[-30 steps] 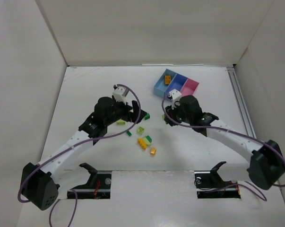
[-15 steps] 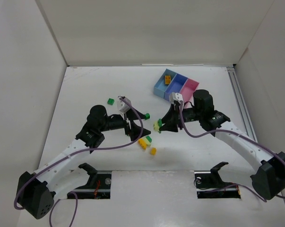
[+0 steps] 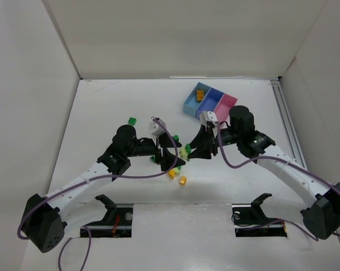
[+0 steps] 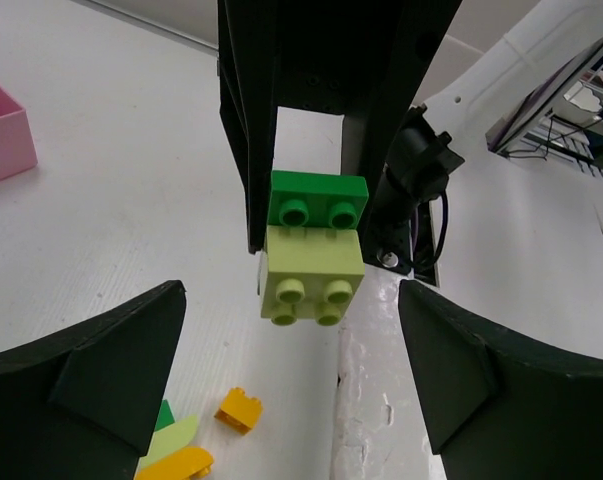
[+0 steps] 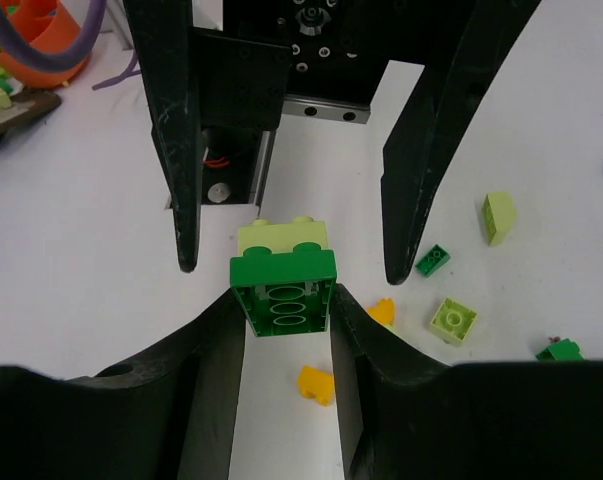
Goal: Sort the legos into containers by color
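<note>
Right gripper (image 5: pixel 284 298) is clamped on a dark green brick (image 5: pixel 283 285), one pad on each side. A pale lime brick (image 5: pixel 279 236) is joined to it and sticks out past the fingertips. Left gripper (image 4: pixel 291 290) is spread wide. Its fingers (image 5: pixel 186 150) stand on either side of the lime brick with a gap on both sides, touching nothing.

Table (image 3: pixel 102 113): white, walled on three sides. Left arm (image 3: pixel 91 175) and right arm (image 3: pixel 282 164) both reach in to mid-table, tips nose to nose. The joined pair (image 3: pixel 185 151) is held between them, off the surface.

Bins sit at the far side, right of centre, joined in a row and well apart from the grippers:
- light blue bin (image 3: pixel 189 106), with one yellow-orange brick (image 3: pixel 199 94) inside
- darker blue bin (image 3: pixel 213 100), contents can't be made out
- pink bin (image 3: pixel 228 105), same

Loose bricks on the table:
- two yellow-orange (image 3: pixel 182 180) (image 3: pixel 172 174) just near-side of the grippers, close together
- one dark green (image 3: pixel 132 120) alone, far-left of the left wrist
- another dark green (image 3: pixel 175 139) just beyond the left gripper

Right wrist view also shows:
- a lime square piece (image 5: pixel 452 318)
- a lime wedge (image 5: pixel 498 215)
- a small dark green piece (image 5: pixel 433 260)
- two yellow-orange bits (image 5: pixel 316 383) (image 5: pixel 381 312) lying under the held pair
</note>
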Controlling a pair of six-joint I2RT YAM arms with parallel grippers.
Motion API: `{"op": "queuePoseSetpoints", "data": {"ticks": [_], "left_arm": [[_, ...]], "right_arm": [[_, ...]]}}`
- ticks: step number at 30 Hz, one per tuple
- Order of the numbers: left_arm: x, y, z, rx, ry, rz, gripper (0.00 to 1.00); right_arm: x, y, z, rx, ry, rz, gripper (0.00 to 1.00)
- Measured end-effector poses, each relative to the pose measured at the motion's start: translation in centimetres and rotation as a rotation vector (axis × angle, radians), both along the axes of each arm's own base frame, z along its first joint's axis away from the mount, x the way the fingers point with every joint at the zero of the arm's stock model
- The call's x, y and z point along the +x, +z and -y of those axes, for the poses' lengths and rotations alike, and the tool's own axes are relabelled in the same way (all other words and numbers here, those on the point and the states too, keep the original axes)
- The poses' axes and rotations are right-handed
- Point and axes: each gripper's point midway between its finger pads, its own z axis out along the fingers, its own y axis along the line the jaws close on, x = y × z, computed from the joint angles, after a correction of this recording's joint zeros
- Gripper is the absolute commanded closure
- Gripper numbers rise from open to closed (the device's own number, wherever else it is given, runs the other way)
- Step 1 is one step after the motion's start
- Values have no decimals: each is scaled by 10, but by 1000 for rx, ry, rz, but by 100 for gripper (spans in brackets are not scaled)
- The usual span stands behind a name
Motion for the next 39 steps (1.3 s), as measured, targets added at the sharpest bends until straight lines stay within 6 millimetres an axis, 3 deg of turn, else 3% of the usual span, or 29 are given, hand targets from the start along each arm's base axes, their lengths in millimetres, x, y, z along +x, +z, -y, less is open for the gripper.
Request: {"op": "queuePoseSetpoints", "data": {"ticks": [4, 11, 18, 23, 28, 34, 39], "left_arm": [[3, 2, 4, 1, 3, 1, 25], [7, 6, 5, -4, 19, 2, 66], [8, 5, 7, 0, 19, 7, 87], [19, 5, 5, 8, 83, 27, 90], [32, -1, -4, 39, 157, 25, 93], [62, -8, -18, 66, 263, 6, 91], [112, -2, 1, 93, 327, -40, 91]], "right_arm": [[2, -1, -4, -6, -3, -2, 91], [7, -1, -6, -13, -27, 2, 91], [11, -4, -6, -27, -58, -24, 91], [28, -3, 6, -23, -125, -29, 91], [67, -7, 50, -13, -305, -41, 91], [86, -18, 72, -20, -387, -79, 92], [113, -31, 89, -71, -552, -104, 92]]}}
